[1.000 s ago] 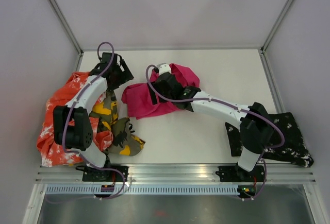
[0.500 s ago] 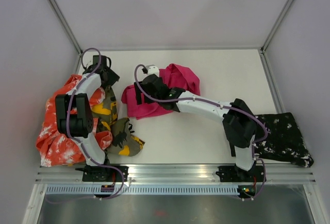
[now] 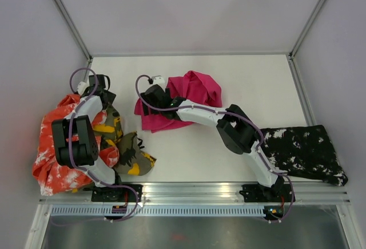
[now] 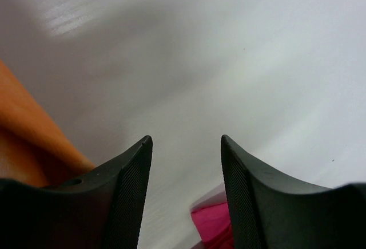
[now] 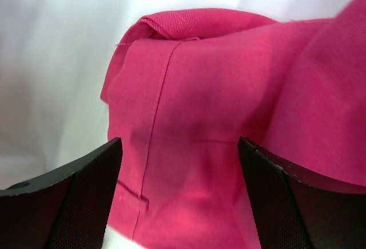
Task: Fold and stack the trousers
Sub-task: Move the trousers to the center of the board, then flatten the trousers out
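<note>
Four pairs of trousers lie unstacked on the white table [image 3: 251, 83]. Nearest, the black pair [image 3: 306, 154] is folded flat at the right front corner, beside the right arm's base. At the left front the orange pair [image 3: 48, 157] is heaped, with the camo pair [image 3: 130, 153] crumpled against it; the left arm hides part of both. Mid-table, the pink pair [image 3: 194, 91] sits bunched, its near left portion covered by the right arm. The right pincer [image 5: 180, 151] hovers over that pink cloth with fingers wide apart and a stitched hem showing between them. The left pincer [image 4: 186, 146] stands with fingers apart and nothing held, bare table ahead, orange cloth at its left and a sliver of pink below. Pale walls [image 3: 189, 8] enclose the table.
</note>
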`<move>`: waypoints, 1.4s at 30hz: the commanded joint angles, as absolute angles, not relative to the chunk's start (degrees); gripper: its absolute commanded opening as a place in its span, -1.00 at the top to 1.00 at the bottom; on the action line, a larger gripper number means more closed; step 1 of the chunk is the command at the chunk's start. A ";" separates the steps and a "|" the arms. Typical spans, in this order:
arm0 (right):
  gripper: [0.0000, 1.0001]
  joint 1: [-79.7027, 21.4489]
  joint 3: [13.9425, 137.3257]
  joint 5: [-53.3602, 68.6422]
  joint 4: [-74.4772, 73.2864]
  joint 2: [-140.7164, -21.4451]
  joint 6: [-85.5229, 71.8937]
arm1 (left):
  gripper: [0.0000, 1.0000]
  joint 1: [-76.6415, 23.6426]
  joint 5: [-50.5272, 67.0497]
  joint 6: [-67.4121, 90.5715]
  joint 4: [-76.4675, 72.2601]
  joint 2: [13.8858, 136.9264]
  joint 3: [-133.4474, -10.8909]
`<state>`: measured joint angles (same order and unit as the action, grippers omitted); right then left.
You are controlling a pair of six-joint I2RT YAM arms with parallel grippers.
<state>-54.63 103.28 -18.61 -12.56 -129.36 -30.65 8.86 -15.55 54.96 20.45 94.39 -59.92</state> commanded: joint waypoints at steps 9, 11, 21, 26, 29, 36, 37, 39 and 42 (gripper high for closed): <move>-0.75 -56.95 116.62 -22.06 -17.04 -138.51 -26.19 | -0.58 9.23 -8.97 42.20 29.80 87.46 -64.95; -0.65 -56.95 117.42 -23.20 -19.23 -140.44 -25.40 | -0.70 9.23 -6.52 39.74 29.27 85.70 -65.74; 1.00 -55.90 109.87 -24.87 -23.91 -129.13 -22.25 | -0.99 9.05 2.44 34.72 26.90 80.16 -68.11; 1.00 -52.49 108.37 -25.05 -23.56 -115.60 -22.58 | -0.99 8.18 5.88 33.31 26.37 79.02 -68.99; 1.00 -49.15 105.21 -23.82 -21.89 -108.30 -25.39 | -0.99 6.60 5.97 32.52 25.93 78.05 -70.75; 1.00 -38.77 98.19 -20.48 -20.83 -98.54 -26.89 | -0.99 1.06 8.43 31.03 24.79 75.85 -72.51; 1.00 -37.63 97.13 -20.91 -20.83 -95.83 -26.89 | -0.99 -1.38 8.79 30.76 24.52 76.11 -72.86; 1.00 -34.47 94.50 -21.01 -20.83 -93.27 -27.25 | -0.99 -3.77 9.05 30.41 23.39 76.55 -73.04; 1.00 -29.81 91.85 -21.00 -20.83 -88.26 -26.55 | -0.99 -9.65 7.30 29.10 21.45 78.39 -73.74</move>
<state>-32.49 93.67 -20.82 -22.06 -93.78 -26.30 -5.96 6.70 32.32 24.51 77.32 -71.55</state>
